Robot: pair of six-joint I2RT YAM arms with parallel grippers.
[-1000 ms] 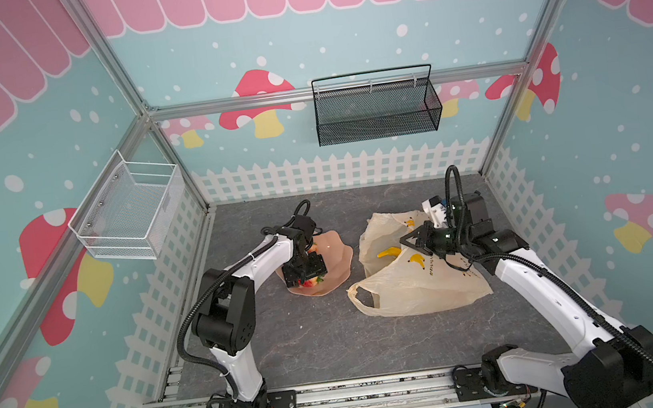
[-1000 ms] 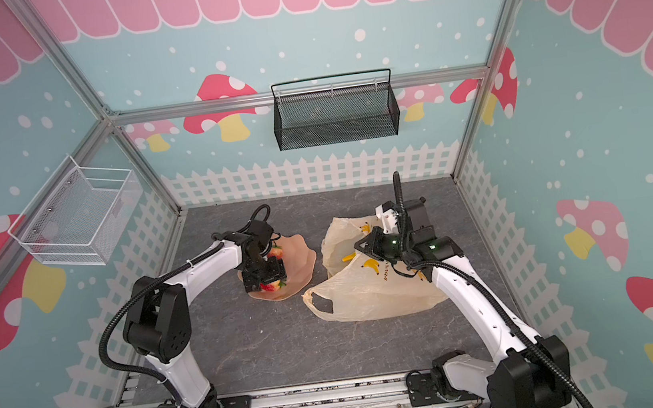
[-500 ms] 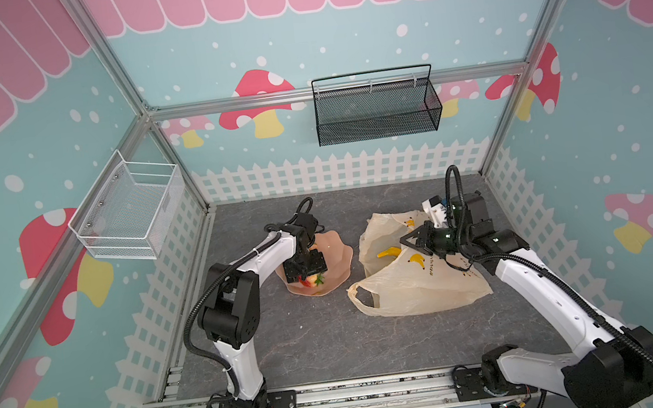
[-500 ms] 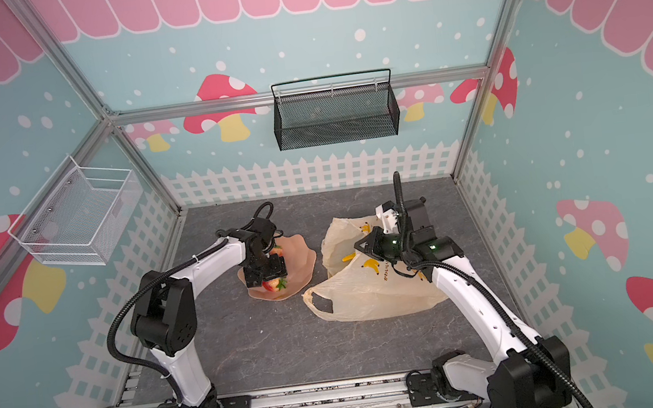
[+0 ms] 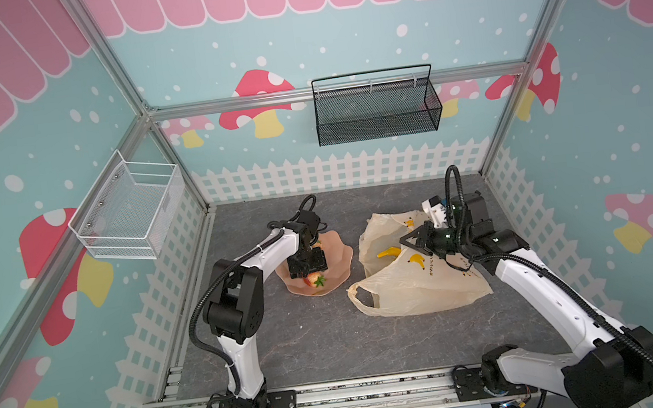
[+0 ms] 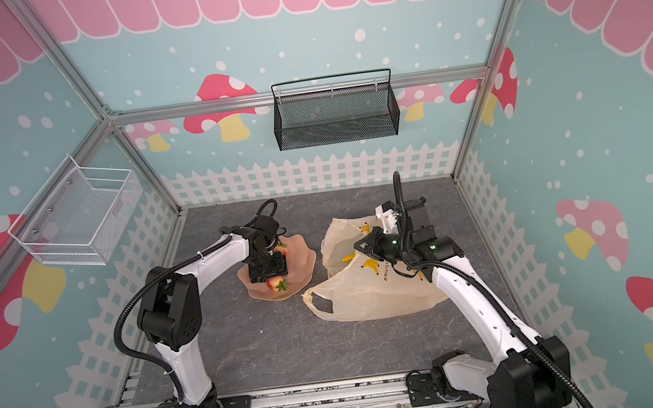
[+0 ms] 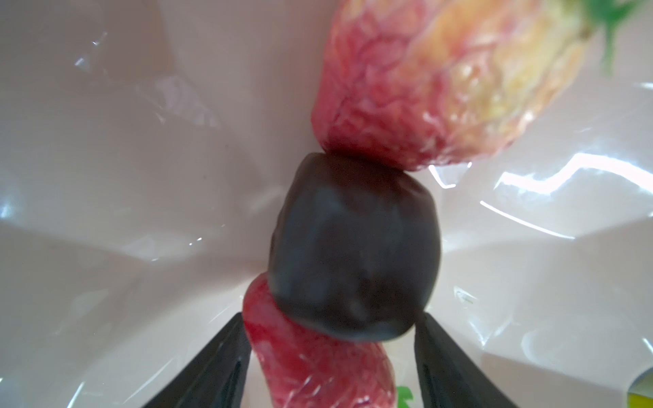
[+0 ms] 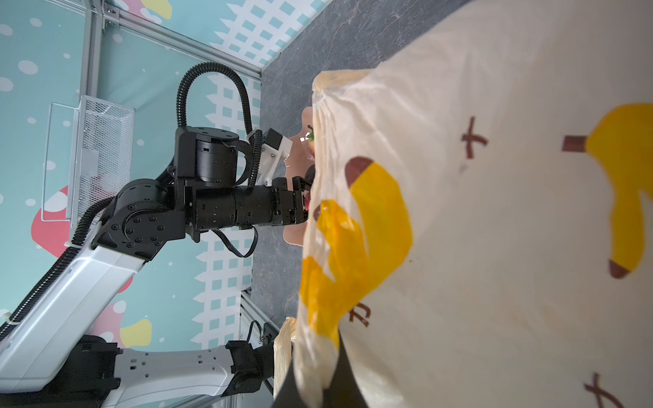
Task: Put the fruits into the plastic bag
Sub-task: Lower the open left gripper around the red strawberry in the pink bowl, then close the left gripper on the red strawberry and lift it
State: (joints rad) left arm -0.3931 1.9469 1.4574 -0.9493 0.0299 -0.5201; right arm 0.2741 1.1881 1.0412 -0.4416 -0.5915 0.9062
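Observation:
My left gripper (image 5: 308, 268) points down into the peach-pink dish (image 5: 339, 254). In the left wrist view its fingers (image 7: 219, 364) stand apart on either side of a red strawberry (image 7: 318, 364). A dark piece (image 7: 353, 254) lies against that strawberry. A paler strawberry (image 7: 441, 81) lies beyond the dark piece and shows in both top views (image 5: 314, 279) (image 6: 276, 282). The plastic bag (image 5: 422, 286) (image 6: 376, 291) lies to the right of the dish. My right gripper (image 5: 408, 241) is shut on a fold of the bag's upper edge (image 8: 318, 371) and holds it off the floor.
A black wire basket (image 5: 376, 107) hangs on the back wall. A white wire basket (image 5: 129, 211) hangs on the left wall. The bag's loop handle (image 5: 362, 297) lies flat on the grey floor (image 5: 331, 338) towards the front.
The left gripper's jaws still stand open around the fruits on the dish, and its arm has shifted a little to the right and towards the back. The right gripper still holds the bag's edge in the same place.

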